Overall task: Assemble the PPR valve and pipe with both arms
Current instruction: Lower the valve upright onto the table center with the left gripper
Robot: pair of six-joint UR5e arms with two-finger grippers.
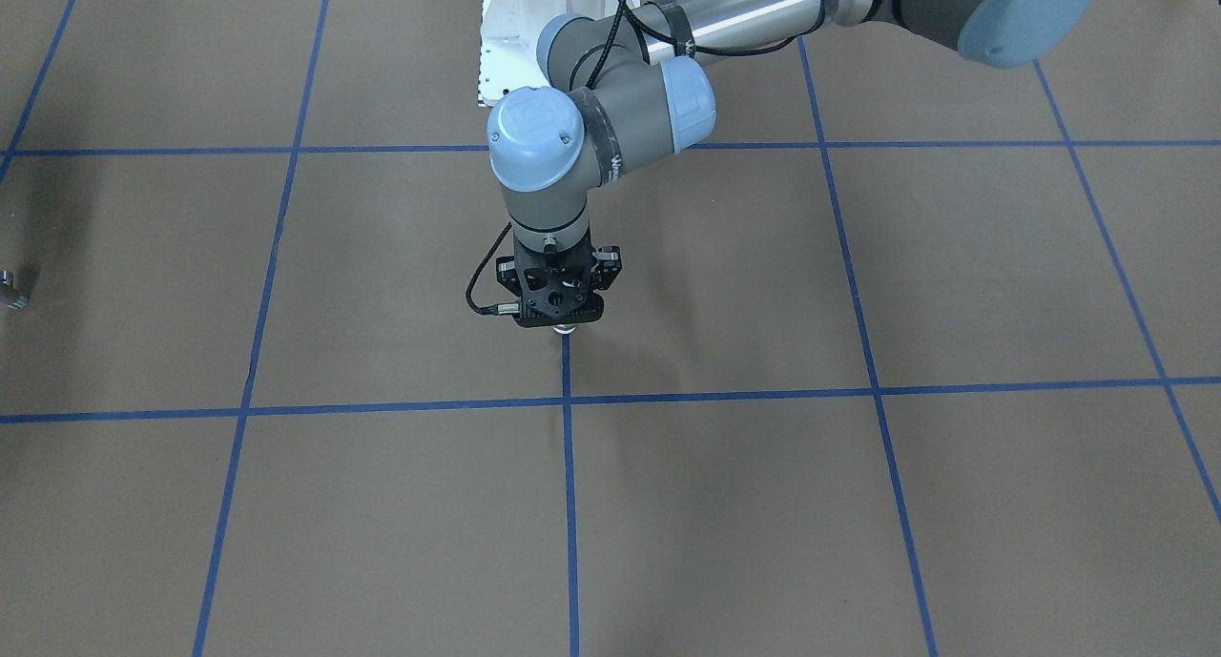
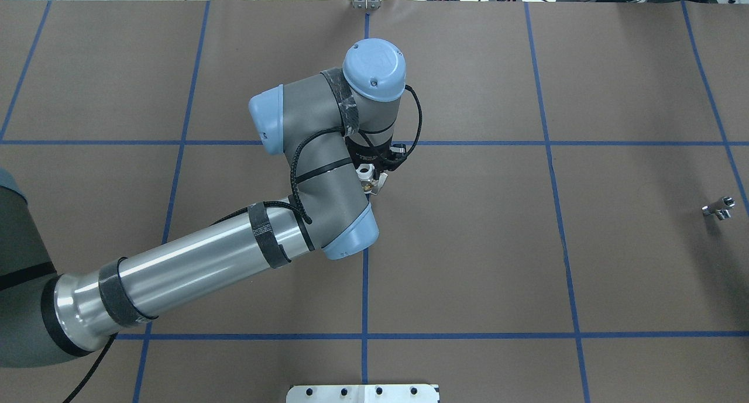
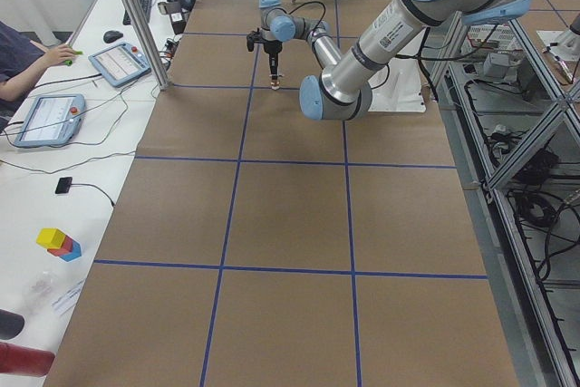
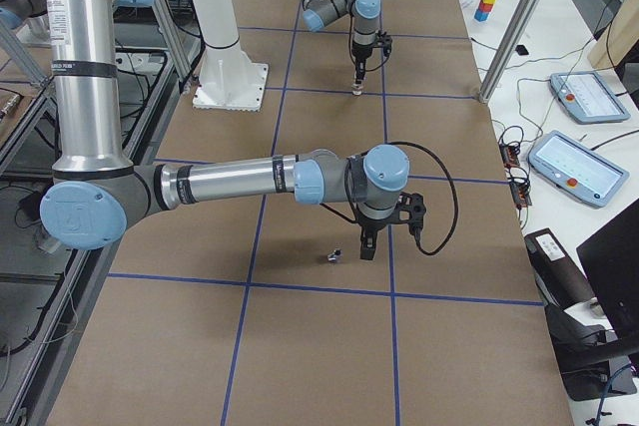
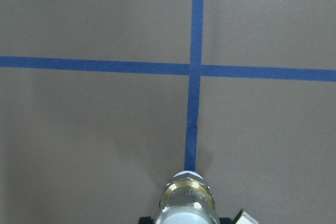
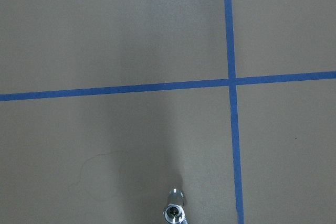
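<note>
My left gripper [image 1: 563, 316] points down over the table's middle, shut on the PPR valve [image 2: 368, 179], brass with white ends. The valve hangs upright just above a blue tape line; its lower end fills the bottom of the left wrist view [image 5: 188, 203]. The pipe [image 2: 718, 209], a tiny silver stub, lies on the table far to my right and shows at the edge of the front view [image 1: 10, 290]. It also lies at the bottom of the right wrist view [image 6: 176, 211]. My right gripper [image 4: 365, 251] hangs just beside the pipe [image 4: 334, 255]; I cannot tell if it is open.
The white bolted pedestal [image 4: 230, 87] stands at the robot's side of the table. A metal post [image 3: 136, 15] stands at the far edge, with tablets [image 3: 50, 120] and an operator's hand beyond it. Blue tape lines grid the brown table [image 2: 468, 245].
</note>
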